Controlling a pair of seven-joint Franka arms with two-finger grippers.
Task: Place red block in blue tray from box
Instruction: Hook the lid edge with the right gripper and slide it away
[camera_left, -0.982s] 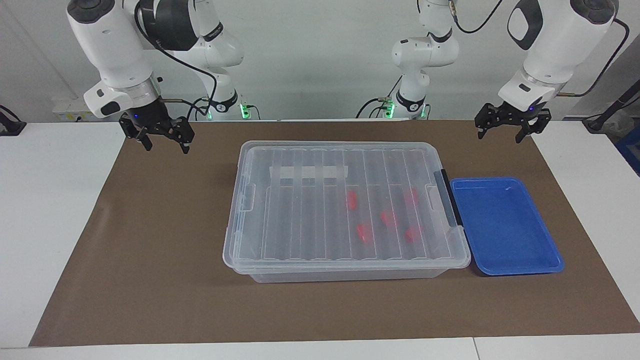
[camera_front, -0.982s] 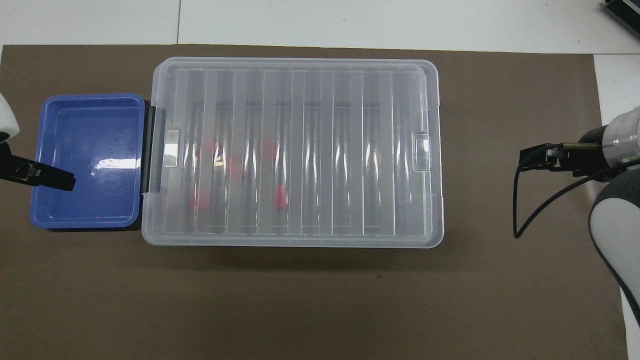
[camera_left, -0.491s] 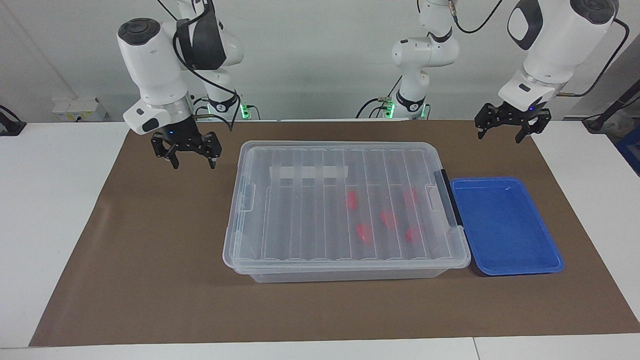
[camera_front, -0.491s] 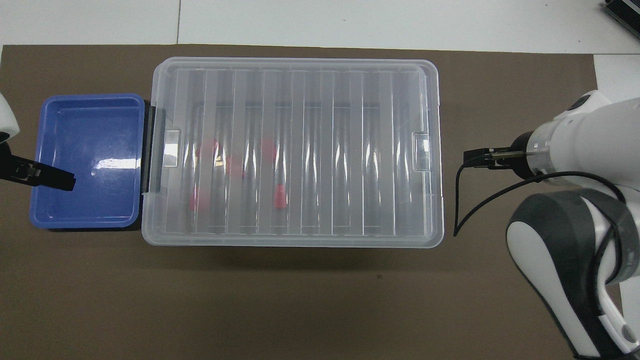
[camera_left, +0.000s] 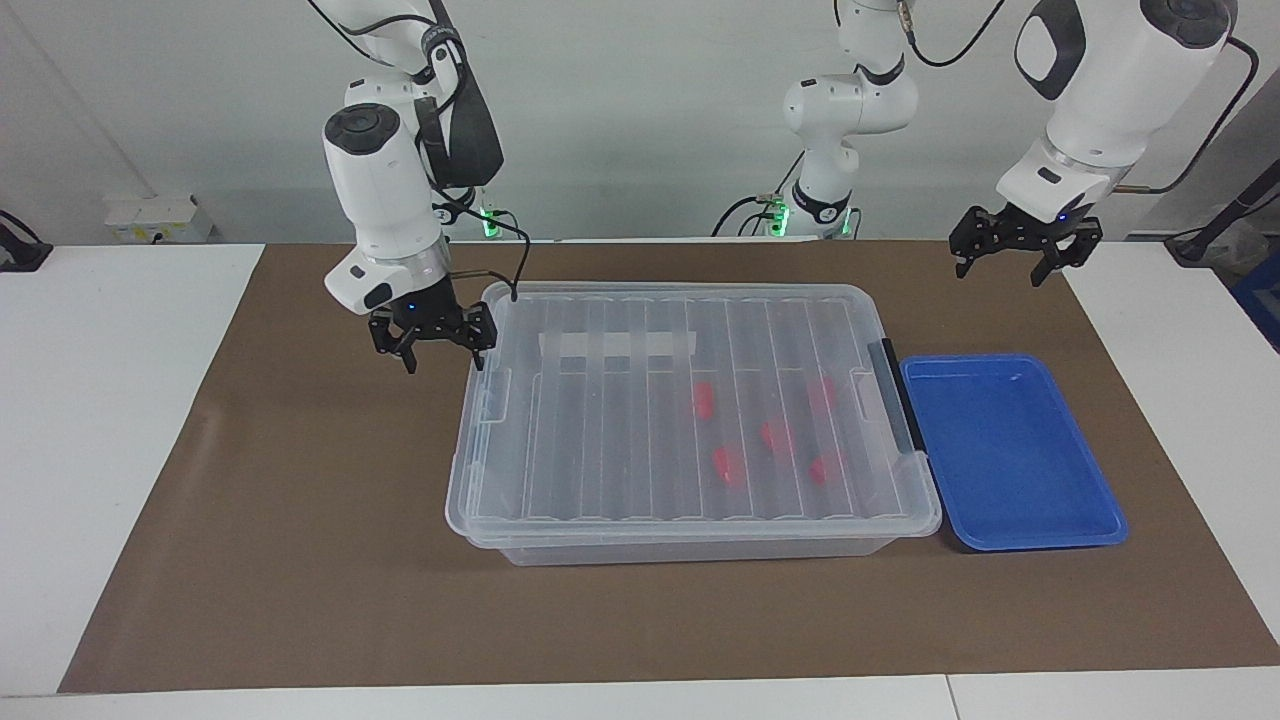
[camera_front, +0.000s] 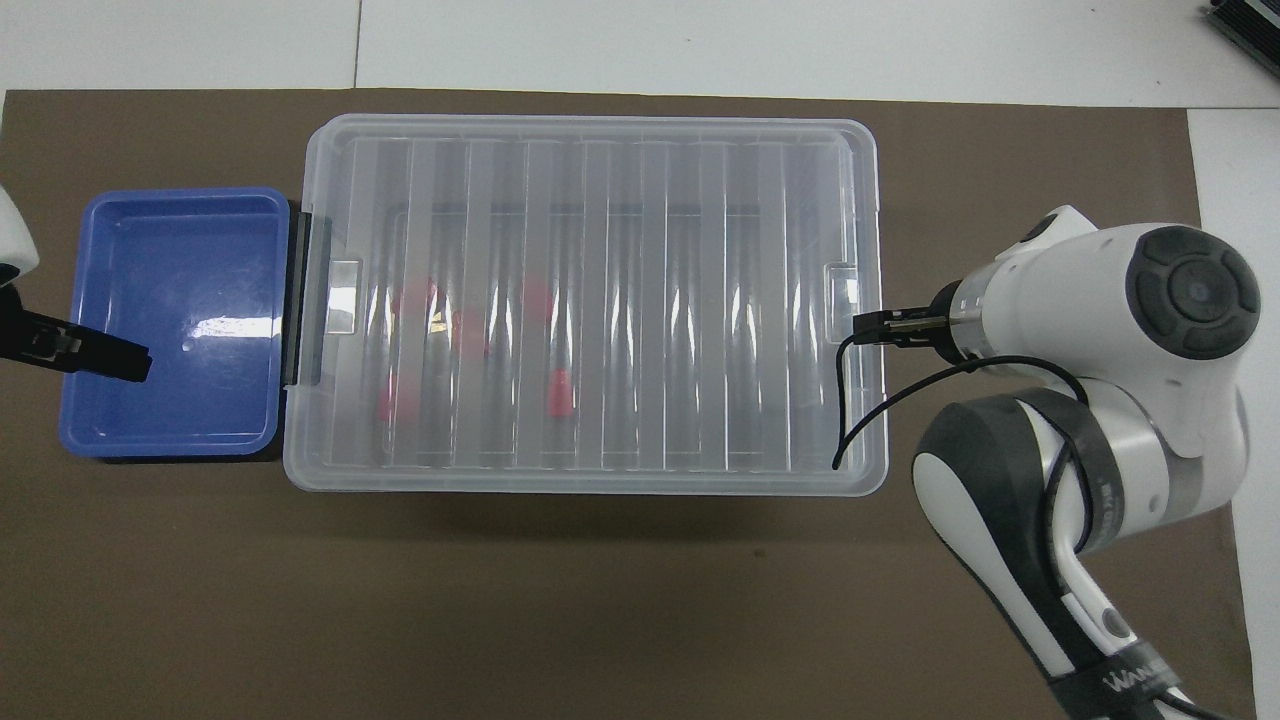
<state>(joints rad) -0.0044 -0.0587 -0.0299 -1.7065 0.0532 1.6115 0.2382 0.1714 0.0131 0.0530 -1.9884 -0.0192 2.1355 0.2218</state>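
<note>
The box (camera_left: 690, 294) sits mid-mat with its ribbed clear lid on. Several red blocks (camera_left: 704, 400) show through the lid (camera_front: 560, 392), in the half toward the left arm's end. Against that end lies the blue tray (camera_left: 1010, 450) with nothing in it (camera_front: 170, 300). My right gripper (camera_left: 445, 362) hangs open just off the box's other end, near the middle of that end, holding nothing. It shows beside the right arm's own wrist from overhead. My left gripper (camera_left: 1003, 270) waits open above the mat, over the tray.
A black latch (camera_left: 897, 400) sits at the tray end. A brown mat (camera_left: 300, 500) covers the table. The right arm's cable (camera_front: 850, 400) loops over the box's corner.
The right arm has swung in from its end of the table to the box's end and come lower. The left arm, box, tray and blocks have not moved.
</note>
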